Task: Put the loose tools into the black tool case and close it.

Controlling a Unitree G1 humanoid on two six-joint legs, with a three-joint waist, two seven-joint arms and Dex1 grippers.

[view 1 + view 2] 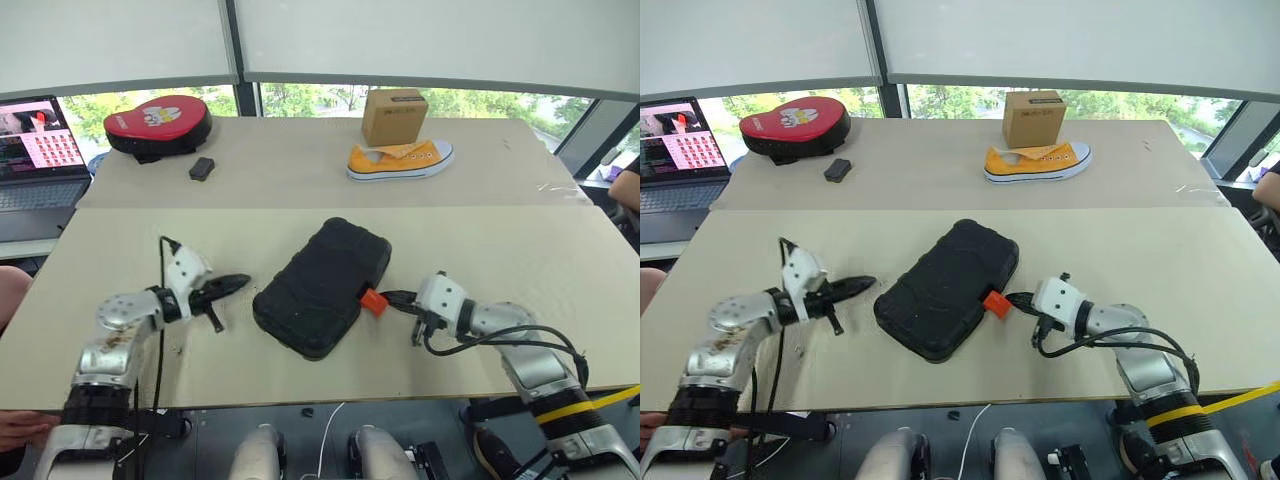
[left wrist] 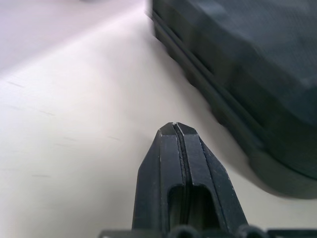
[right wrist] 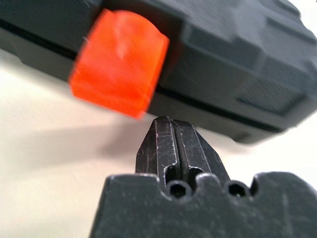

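Black tool case (image 1: 322, 287) lies closed mid-table, long axis diagonal, orange latch (image 1: 373, 301) sticking out just ahead of right gripper (image 1: 392, 298), fingers together and empty; left gripper (image 1: 236, 283) likewise pinched together, near opposite edge.

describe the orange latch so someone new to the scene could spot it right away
Start at the black tool case lying closed in the middle of the near table. On its edge facing the right tool sits the orange latch, the only bright orange spot on the black shell.
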